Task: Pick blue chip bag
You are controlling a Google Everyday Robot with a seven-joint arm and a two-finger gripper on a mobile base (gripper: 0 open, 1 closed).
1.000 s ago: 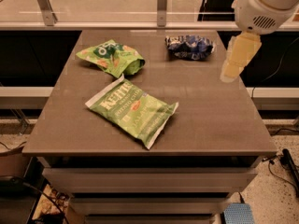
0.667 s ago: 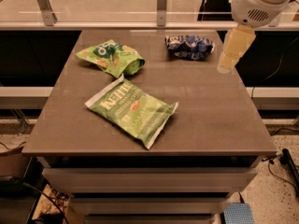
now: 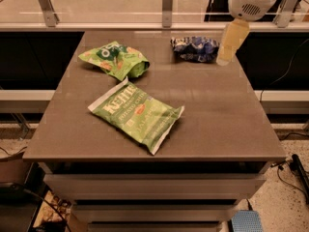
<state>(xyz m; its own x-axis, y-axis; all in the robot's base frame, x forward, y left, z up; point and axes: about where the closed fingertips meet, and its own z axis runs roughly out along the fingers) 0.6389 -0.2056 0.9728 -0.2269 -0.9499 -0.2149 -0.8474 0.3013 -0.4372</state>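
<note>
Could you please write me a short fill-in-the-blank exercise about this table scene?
In the picture, the gripper hangs just to the ____ of the blue chip bag.
The table holds ____ bags in all.
The bag nearest the front edge is the ____ Kettle bag.
Missing words: right; three; green.
</note>
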